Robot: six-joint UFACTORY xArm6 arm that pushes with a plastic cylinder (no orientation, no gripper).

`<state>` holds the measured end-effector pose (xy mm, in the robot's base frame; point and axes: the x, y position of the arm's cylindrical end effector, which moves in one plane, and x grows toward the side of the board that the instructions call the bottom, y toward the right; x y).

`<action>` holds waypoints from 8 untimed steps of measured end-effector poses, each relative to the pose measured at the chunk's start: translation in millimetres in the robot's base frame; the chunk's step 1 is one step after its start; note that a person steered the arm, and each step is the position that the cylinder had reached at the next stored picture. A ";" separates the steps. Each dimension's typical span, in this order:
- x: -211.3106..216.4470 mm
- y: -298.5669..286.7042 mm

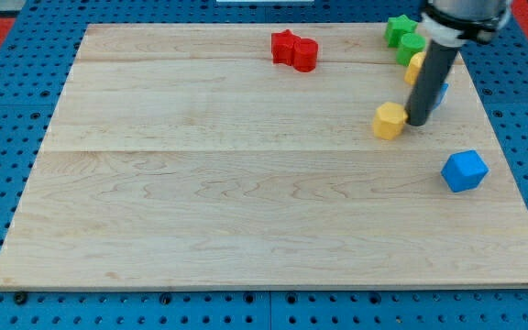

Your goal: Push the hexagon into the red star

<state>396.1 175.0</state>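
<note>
The yellow hexagon (390,120) lies on the wooden board at the view's right of centre. My tip (419,120) is right against its right side. The red star (285,47) sits near the view's top centre, touching a red cylinder (305,55) on its right. The star is well up and to the left of the hexagon.
A green star (398,28), a green block (411,46), a yellow block (415,66) partly behind the rod and a blue block (441,93) mostly behind the rod run down the top right. A blue cube (465,170) lies at the right.
</note>
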 end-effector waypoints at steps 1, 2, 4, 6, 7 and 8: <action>-0.2 -37.5; -0.2 -80.5; 10.7 -92.1; 74.9 -75.2; 74.9 -77.8; 74.9 -107.1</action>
<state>470.9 67.9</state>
